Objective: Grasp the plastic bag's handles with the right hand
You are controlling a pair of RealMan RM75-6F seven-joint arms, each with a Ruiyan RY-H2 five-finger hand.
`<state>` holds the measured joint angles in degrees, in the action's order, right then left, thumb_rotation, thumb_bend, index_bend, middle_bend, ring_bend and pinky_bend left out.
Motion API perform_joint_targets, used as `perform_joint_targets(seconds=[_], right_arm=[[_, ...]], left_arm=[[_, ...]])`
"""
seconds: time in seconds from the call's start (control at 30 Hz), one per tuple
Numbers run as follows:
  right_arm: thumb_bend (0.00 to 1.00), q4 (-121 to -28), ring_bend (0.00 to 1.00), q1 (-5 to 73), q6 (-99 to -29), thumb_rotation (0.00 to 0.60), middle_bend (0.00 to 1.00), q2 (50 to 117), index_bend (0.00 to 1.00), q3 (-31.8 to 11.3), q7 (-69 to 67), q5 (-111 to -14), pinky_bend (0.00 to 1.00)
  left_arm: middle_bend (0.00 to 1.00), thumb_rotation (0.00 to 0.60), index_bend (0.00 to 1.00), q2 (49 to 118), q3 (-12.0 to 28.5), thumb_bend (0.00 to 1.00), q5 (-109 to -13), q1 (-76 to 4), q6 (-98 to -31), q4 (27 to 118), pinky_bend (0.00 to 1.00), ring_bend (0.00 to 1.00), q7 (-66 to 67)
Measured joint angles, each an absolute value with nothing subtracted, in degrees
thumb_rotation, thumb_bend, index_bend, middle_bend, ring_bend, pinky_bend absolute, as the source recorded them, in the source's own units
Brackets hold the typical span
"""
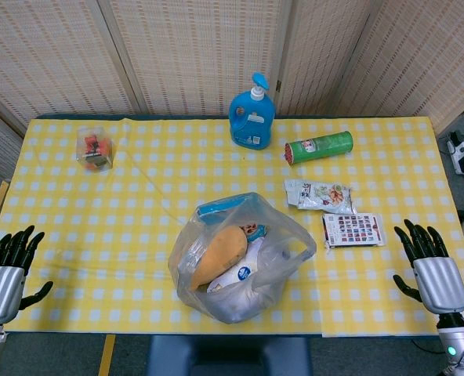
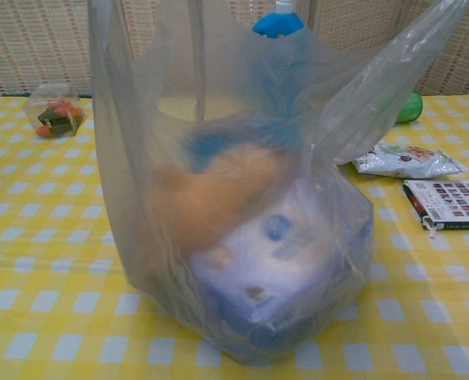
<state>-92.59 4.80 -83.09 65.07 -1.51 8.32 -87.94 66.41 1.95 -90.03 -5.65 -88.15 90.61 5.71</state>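
The right robot hand (image 1: 431, 270) is hovering above the near right corner of the desk (image 1: 75, 235), fingers spread and pointing away from the robot, holding nothing. The left robot hand (image 1: 9, 274) is hovering above the near left corner in the same posture, fingers apart and empty. Between them, well apart from both, the clear plastic bag (image 1: 240, 262) is standing near the front edge on the yellow checked cloth, its handles (image 1: 299, 239) drooping open toward the right. Inside it an orange item, a blue packet and white packages are showing. Just right of the bag a small printed booklet (image 1: 353, 229) is lying flat, with a snack packet (image 1: 318, 194) beyond it. Farther back, a green canister (image 1: 319, 146) is lying on its side, a blue pump bottle (image 1: 252, 116) is standing upright, and a small clear container (image 1: 94, 149) is sitting at far left.
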Motion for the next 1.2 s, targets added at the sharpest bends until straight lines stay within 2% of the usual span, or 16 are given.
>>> perform_joint_targets(seconds=[0.2, 0.37, 0.7, 0.93, 1.03, 1.2], right_arm=[[0.28, -92.57, 0.0, 4.89, -81.62, 0.6, 0.0, 64.51, 0.0, -0.92, 7.22, -87.3, 0.0], [0.28, -93.11, 0.0, 5.36, -80.81, 0.6, 0.0, 63.0, 0.0, 0.61, -0.39, -90.12, 0.0], [0.28, -91.84, 0.0, 10.83, -81.53, 0.6, 0.0, 58.18, 0.0, 6.73, -35.63, -107.08, 0.0], [0.28, -89.29, 0.0, 19.94, -83.75, 0.6, 0.0, 56.4, 0.0, 11.66, -60.36, -119.91, 0.0], [0.28, -87.87, 0.0, 24.54, -84.68, 0.6, 0.0, 56.54, 0.0, 12.72, -65.78, -122.7, 0.0], [0.28, -85.94, 0.0, 27.95, -85.46, 0.6, 0.0, 57.92, 0.0, 12.95, -70.47, -122.38, 0.0]], left_arm=[[0.0, 0.6, 0.0, 66.9, 2.14, 0.25, -90.33, -6.51, -87.19, 90.22, 0.0, 0.0, 5.16], [0.0, 0.6, 0.0, 67.35, 2.05, 0.25, -90.68, -7.39, -86.07, 89.79, 0.0, 0.0, 4.53], [0.0, 0.6, 0.0, 67.6, 2.12, 0.25, -89.85, -7.35, -85.94, 89.93, 0.0, 0.0, 4.98], [0.0, 0.6, 0.0, 67.9, 2.22, 0.24, -88.99, -7.5, -85.3, 89.81, 0.0, 0.0, 5.5], [0.0, 0.6, 0.0, 68.06, 2.33, 0.24, -88.49, -7.67, -84.84, 89.7, 0.0, 0.0, 5.71], [0.0, 0.6, 0.0, 68.08, 2.6, 0.24, -87.72, -7.81, -84.51, 89.54, 0.0, 0.0, 5.55]])
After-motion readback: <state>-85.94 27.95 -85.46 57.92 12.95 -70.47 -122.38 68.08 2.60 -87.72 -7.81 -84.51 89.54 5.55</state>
